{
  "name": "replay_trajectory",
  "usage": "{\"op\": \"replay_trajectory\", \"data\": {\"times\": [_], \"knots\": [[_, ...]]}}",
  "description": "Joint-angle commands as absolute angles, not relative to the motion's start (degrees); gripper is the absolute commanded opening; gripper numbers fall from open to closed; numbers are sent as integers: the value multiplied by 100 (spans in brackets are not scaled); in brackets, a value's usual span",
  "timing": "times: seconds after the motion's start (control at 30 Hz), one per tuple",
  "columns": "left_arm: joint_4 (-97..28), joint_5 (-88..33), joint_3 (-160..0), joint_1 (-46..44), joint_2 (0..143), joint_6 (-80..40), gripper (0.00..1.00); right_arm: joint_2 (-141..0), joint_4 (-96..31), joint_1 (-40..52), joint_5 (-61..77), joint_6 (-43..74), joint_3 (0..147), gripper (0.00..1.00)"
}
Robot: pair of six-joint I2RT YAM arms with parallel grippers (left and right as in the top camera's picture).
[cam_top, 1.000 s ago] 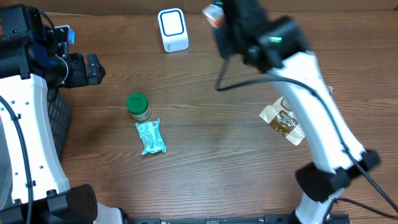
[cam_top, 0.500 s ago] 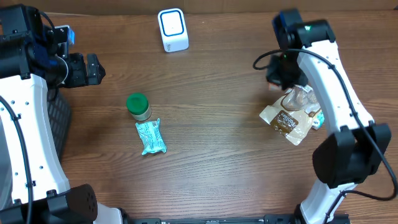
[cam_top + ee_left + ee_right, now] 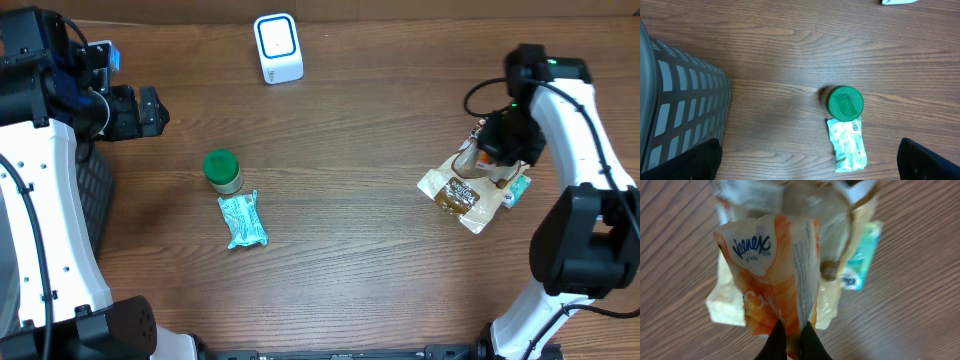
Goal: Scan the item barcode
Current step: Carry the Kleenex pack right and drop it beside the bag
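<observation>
R fingers (image 3: 776,341) swung down from scanner, pinching orange/white Kleenex pack (image 3: 772,270); L fingers (image 3: 702,160) spread

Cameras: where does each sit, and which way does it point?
Overhead: above the table, looking straight down; left arm and right arm show.
Left wrist: facing down at jar and packet; open left gripper at bottom corners.
Right wrist: looking along right gripper, shut on a tissue pack.
Shared: overhead and left wrist both show the jar.

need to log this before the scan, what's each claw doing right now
left claw: open, holding nothing
right claw: shut on the Kleenex tissue pack
</observation>
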State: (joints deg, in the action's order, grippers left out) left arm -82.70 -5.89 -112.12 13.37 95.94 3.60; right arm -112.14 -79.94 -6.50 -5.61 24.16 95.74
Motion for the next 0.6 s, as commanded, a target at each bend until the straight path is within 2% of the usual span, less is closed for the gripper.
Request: {"op": "replay_trajectory", "data": {"times": [0.0, 0.07, 0.17, 0.23, 0.33, 0.43, 0.57], "knots": [[-8246, -580, -11214, 1310, 9623, 473, 100, -11113, -7975, -812, -397, 2209, 9467, 8], [-8246, -580, -11214, 1310, 9623, 473, 100, -11113, -7931, -875, -445, 2204, 9356, 14], [-8246, -580, -11214, 1310, 9623, 473, 100, -11113, -7776, -880, -545, 2204, 9203, 45], [-8246, -580, -11214, 1310, 9623, 473, 100, -11113, -7706, -880, -548, 2204, 9155, 55], [-8246, -580, -11214, 1310, 9623, 473, 100, -11113, -7651, -880, -541, 2204, 9157, 56], [-8246, -580, -11214, 1310, 9623, 473, 100, -11111, -7634, -864, -329, 2202, 9258, 50], [-8246, -580, -11214, 1310, 9623, 473, 100, -11100, -7640, -676, 550, 1662, 9673, 49]]}}
